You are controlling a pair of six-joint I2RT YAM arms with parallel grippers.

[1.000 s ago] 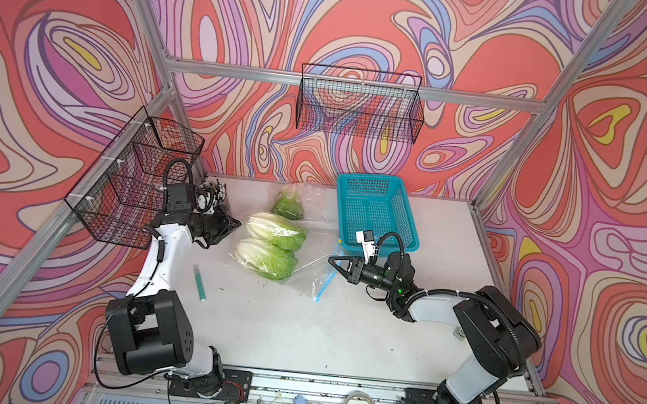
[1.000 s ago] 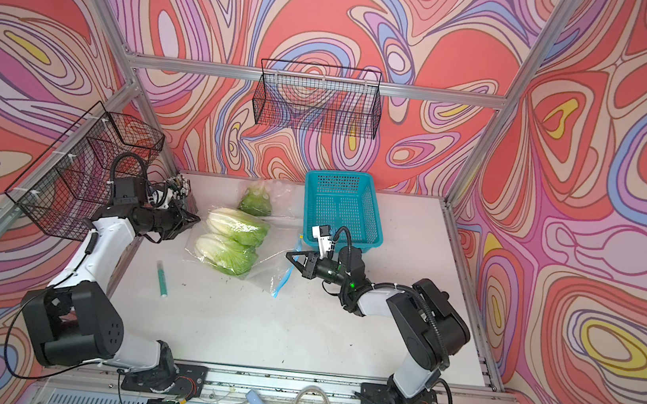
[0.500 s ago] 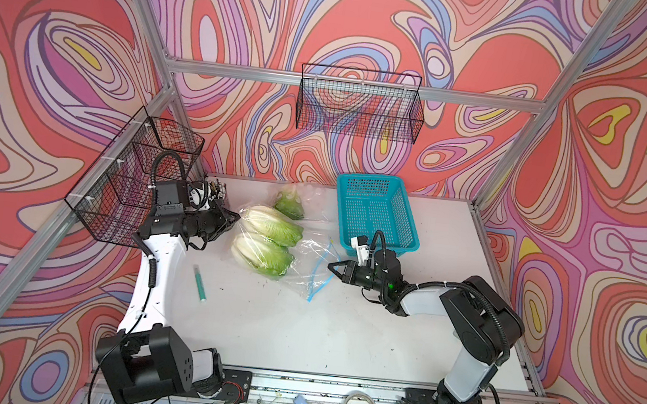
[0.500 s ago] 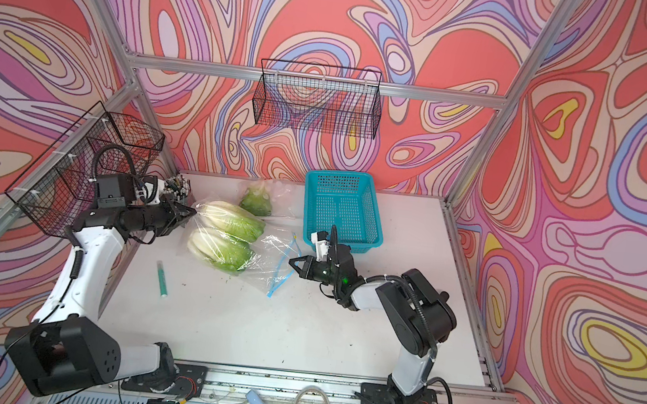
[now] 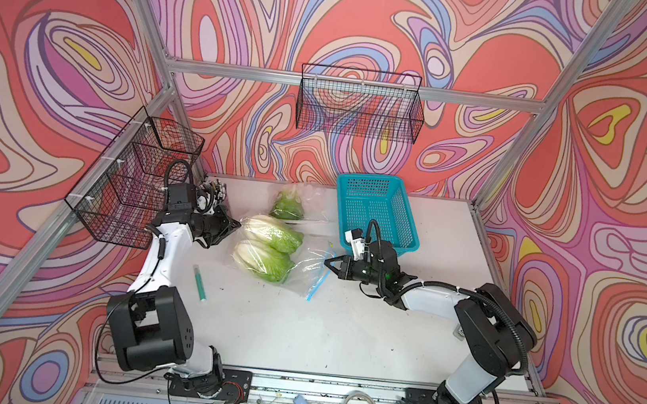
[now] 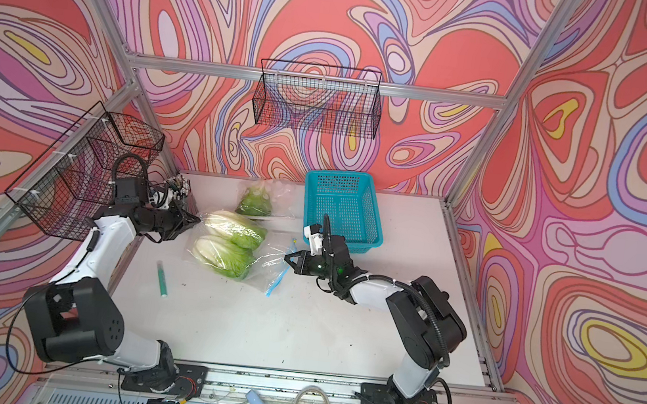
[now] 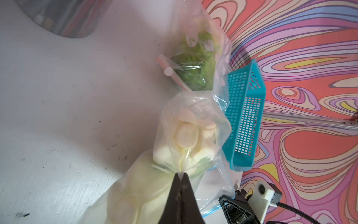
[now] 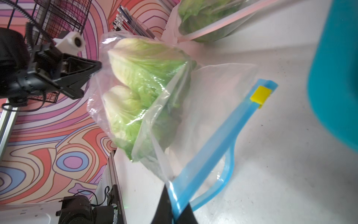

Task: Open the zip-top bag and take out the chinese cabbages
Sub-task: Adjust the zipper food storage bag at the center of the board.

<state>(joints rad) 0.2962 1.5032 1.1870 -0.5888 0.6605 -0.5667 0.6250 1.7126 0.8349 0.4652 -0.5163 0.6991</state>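
sliding slightly to the left over the last second, the clear plastic, blue-edged zip-top bag (image 5: 305, 265) is now stretched between both arms over the white table (image 5: 298, 333). the left arm swung its elbow out and back meanwhile, and neither grip changed. the left gripper (image 7: 181, 174) is pinched together on the bag's closed end, beside the white stems. the right gripper (image 8: 172, 195) is clamped on one lip of the blue zip strip (image 8: 211, 135), whose small yellow slider (image 8: 260, 96) sits at the end away from that gripper, so the mouth gapes open. two pale-stemmed, crinkly green chinese cabbages (image 5: 274, 235) lie side by side inside, neither out yet. a third green head (image 5: 287, 207) lies farther back in a separate clear bag with a pink strip, just left of the teal plastic mesh basket (image 5: 374, 213). opening looks done and emptying remains; i judge the tug has dragged the load rather than spilled it. no brand, label or lettering is readable on bag, slider or basket, and tiny print on a black arm part in the right wrist view is too blurred to make out.
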